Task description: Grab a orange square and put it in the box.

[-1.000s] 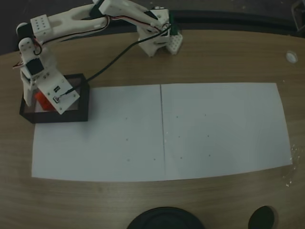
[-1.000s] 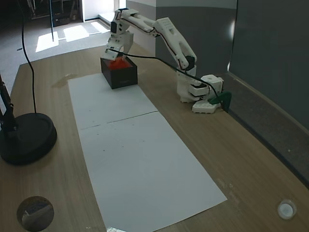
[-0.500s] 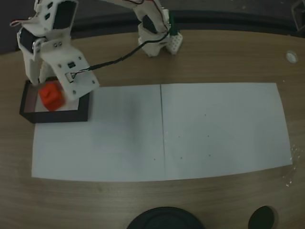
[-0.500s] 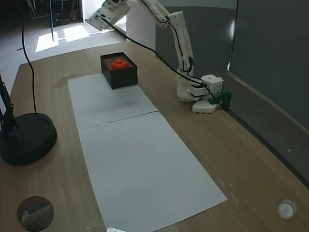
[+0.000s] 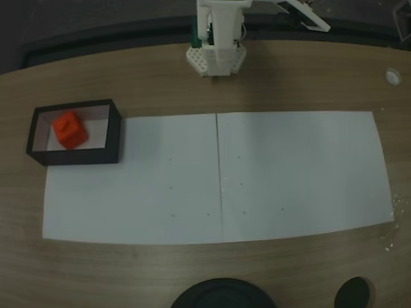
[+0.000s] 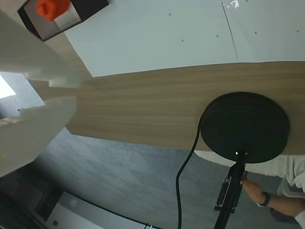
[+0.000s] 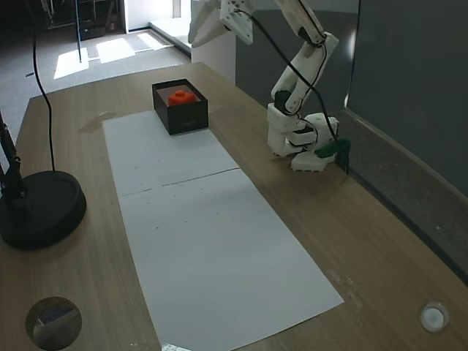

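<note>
Gripper (image 7: 199, 29) is sitting at the frame top in a fixed view, partly cut off; fingers (image 6: 33, 119) are showing in the wrist view as pale blurred shapes with a gap between them, nothing held, so jaws are standing apart. Arm base (image 5: 216, 54) is getting cropped at the top edge in a fixed view. Orange square (image 5: 69, 129) is lying inside the box (image 5: 114, 131), toward its left half in that view, bright orange-red with rounded edges; face mark is too small to make out. Box is resting on the wooden table (image 5: 160, 83), overlapping the white paper sheet (image 5: 212, 176). Black round lamp base (image 6: 244, 127) is showing in the wrist view, with a person's hand (image 6: 252, 191) near its stand, cut off at the corner.
</note>
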You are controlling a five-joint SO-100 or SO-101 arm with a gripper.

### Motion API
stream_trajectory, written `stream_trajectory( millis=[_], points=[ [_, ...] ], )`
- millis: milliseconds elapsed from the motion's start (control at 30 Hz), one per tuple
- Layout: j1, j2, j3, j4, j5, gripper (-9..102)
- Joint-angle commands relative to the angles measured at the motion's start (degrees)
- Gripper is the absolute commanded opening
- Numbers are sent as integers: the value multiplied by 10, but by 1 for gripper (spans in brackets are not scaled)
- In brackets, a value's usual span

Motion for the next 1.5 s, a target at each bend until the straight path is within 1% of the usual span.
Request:
stream_trajectory(
  millis=[0,200,300,433,567,700,800,1167,1267,1400,1467],
  points=[
    [1,124,62,-4,-3,0],
    [14,369,202,-12,-4,0],
    [18,475,280,-40,-9,0],
    [19,592,384,-79,-41,0],
    [19,684,451,-136,-51,0],
    [20,684,486,-193,-50,0],
    [20,680,544,-233,-50,0],
    [20,680,955,-376,-46,0],
    [15,680,1018,-380,-46,0],
    [18,680,1059,-376,-44,0],
    [18,680,1054,-359,-11,0]
  ],
)
